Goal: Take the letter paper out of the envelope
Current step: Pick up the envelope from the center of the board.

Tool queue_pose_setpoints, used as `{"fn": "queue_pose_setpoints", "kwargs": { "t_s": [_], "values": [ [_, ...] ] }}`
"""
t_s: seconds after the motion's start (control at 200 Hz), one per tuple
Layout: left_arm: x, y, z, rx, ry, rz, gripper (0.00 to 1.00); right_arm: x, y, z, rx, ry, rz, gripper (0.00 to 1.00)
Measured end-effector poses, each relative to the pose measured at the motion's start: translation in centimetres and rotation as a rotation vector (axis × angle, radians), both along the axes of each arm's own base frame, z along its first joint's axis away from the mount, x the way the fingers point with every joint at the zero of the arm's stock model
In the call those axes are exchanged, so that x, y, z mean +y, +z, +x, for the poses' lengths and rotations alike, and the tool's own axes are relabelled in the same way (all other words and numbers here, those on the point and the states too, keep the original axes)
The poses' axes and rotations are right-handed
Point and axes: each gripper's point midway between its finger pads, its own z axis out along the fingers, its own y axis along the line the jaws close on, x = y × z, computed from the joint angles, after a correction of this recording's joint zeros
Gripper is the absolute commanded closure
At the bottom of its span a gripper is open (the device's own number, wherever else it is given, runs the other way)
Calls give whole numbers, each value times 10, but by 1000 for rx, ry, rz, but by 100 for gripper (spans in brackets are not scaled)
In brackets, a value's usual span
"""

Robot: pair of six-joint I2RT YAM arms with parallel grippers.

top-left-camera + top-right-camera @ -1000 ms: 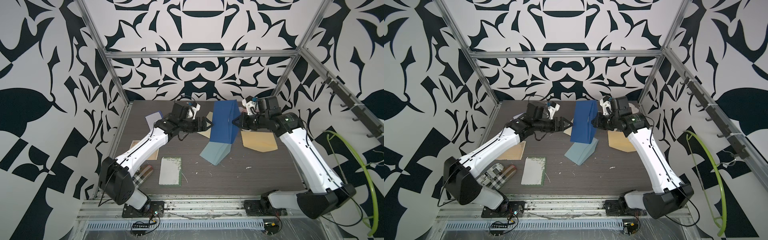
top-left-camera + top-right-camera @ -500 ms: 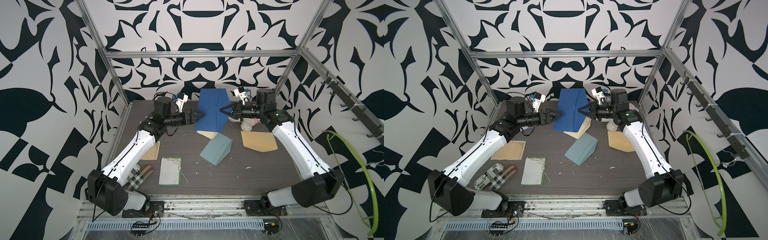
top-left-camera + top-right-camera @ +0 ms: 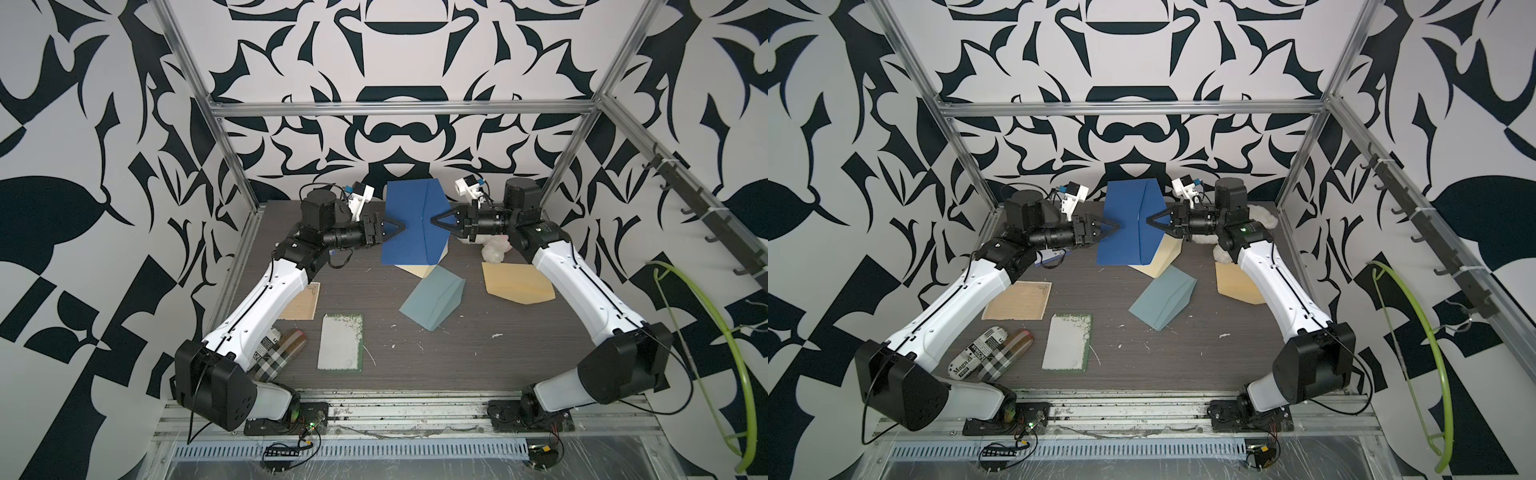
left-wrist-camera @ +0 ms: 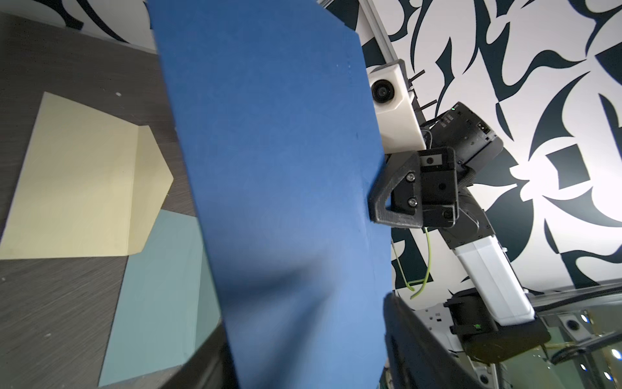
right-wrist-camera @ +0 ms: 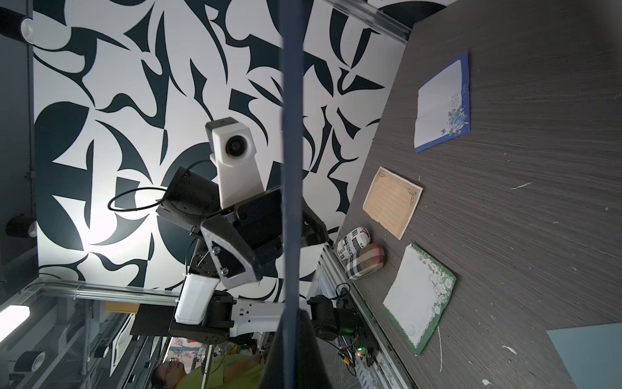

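A dark blue envelope point(image 3: 415, 226) point(image 3: 1129, 226) hangs upright in the air over the back of the table. My right gripper point(image 3: 432, 219) point(image 3: 1147, 219) is shut on it near its vertical fold; its own wrist view shows the envelope point(image 5: 291, 134) edge-on, running into the gripper point(image 5: 291, 313). My left gripper point(image 3: 401, 226) point(image 3: 1117, 226) reaches over the envelope's opposite edge. In the left wrist view the blue sheet point(image 4: 279, 168) passes between that gripper's point(image 4: 303, 313) jaws, which stand apart. The letter paper is hidden.
Below lie a grey-blue envelope point(image 3: 434, 297), a cream envelope point(image 3: 419, 270) and a tan envelope point(image 3: 515, 284). Loose stationery sheets: green-bordered point(image 3: 340, 343), tan point(image 3: 299, 301), blue-bordered point(image 5: 441, 101). Two pouches point(image 3: 282, 353) lie front left, white fluff point(image 3: 494, 249) back right.
The right gripper lifted the blue envelope off the grey-blue one, up and back. The left gripper drew away, then came in over the envelope's edge, its jaws narrowing.
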Motion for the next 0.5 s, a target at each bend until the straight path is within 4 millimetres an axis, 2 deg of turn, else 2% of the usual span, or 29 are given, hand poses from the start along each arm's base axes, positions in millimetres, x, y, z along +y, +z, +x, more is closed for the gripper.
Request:
{"fn": "queue_pose_setpoints", "kwargs": {
  "t_s": [0.235,0.415,0.5],
  "values": [
    [6,0,7,25,14,-15,62,7,0,-5,-9,51,15,100],
    [8,2,8,25,14,-22,100,12,-4,-7,-7,70,17,100],
    [7,5,8,33,7,-35,100,12,-6,-6,-2,71,16,100]
  ]
}}
